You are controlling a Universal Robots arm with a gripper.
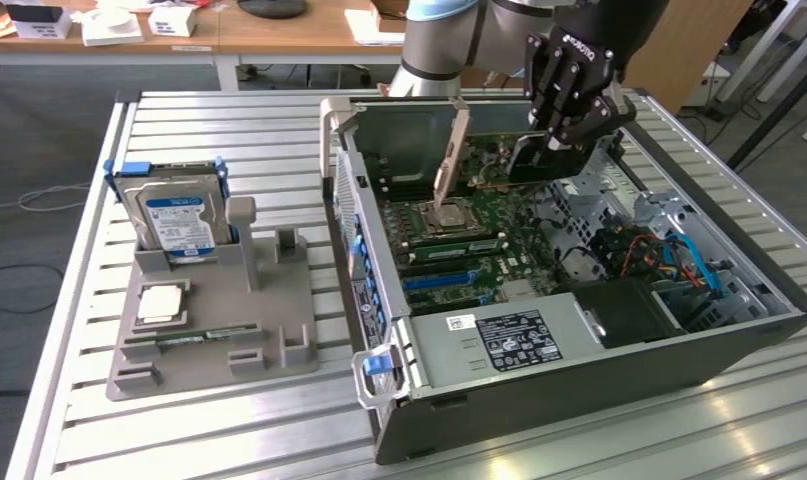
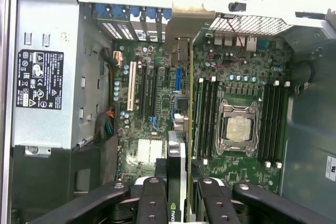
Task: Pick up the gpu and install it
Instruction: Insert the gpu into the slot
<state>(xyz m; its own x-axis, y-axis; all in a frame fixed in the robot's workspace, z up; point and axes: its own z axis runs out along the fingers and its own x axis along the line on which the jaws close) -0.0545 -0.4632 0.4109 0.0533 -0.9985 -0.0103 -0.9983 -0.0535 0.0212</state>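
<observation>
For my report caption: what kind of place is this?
Probably a robotics lab or workshop: a robot arm reaches into an open computer case on a slatted metal table, with office desks behind.

Wooden desks (image 1: 290,35) (rather cluttered) stand beyond the grey floor (image 1: 36,125).

The gpu (image 1: 453,150), a thin dark card with a tan metal bracket, is hanging on edge over the motherboard (image 1: 507,255), its bracket end facing nine o'clock in the exterior view
</observation>
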